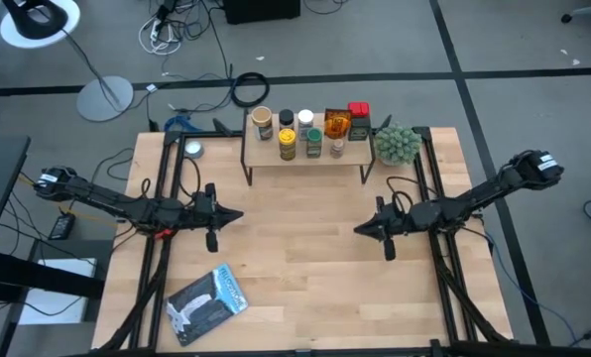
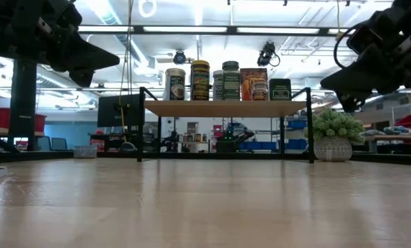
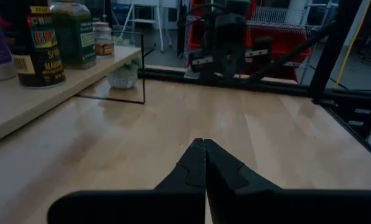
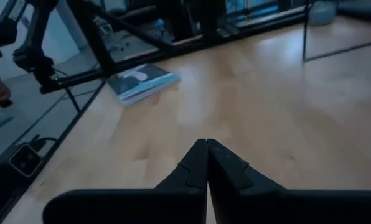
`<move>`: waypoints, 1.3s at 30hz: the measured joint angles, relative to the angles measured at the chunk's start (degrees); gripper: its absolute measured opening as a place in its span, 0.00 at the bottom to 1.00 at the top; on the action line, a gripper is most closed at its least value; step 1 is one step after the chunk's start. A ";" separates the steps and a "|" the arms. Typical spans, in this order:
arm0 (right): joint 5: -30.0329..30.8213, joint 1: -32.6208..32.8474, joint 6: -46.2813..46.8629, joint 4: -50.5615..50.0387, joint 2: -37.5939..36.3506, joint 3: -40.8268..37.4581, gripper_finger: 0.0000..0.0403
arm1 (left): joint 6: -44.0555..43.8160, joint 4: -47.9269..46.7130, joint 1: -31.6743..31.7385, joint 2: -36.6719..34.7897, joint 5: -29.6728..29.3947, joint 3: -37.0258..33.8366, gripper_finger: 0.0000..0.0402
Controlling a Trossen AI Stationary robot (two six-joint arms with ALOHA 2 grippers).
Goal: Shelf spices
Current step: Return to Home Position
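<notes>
Step in hand, judged: return to home. The spice jars (image 1: 310, 132) stand in a row on the shelf (image 1: 266, 156) at the table's far side. The left gripper (image 1: 238, 214) and right gripper (image 1: 358, 230) hover mid-table, jaws closed and empty. The next move calls for parking both arms; no grasp is needed.

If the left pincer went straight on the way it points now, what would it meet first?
Probably the right pincer: the left pincer, shut, points across bare table toward it, with nothing between them in the high view. The shelf sits off to the side.
</notes>
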 joint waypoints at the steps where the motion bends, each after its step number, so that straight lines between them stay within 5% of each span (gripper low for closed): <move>1: -0.12 -0.51 -0.76 -0.02 -1.21 -0.57 0.01 | 0.18 -0.15 0.00 -0.35 0.00 0.00 0.00; 14: 1.36 -1.06 -1.08 -13.74 -18.47 -3.49 0.01 | 4.13 -11.79 0.00 -15.01 -1.28 0.00 0.00; 20: 1.31 -1.06 -4.14 -13.99 -23.41 -3.51 0.03 | 6.24 -15.24 0.00 -22.71 6.14 -0.96 0.00; 29: 0.04 -0.97 -3.78 -14.14 -24.86 -3.55 0.03 | 5.85 -18.14 4.54 -36.87 12.12 -7.02 0.00; 39: -1.10 -0.95 -4.03 -14.56 -24.86 -3.57 0.03 | 4.25 -20.92 11.85 -36.92 16.84 -7.02 0.00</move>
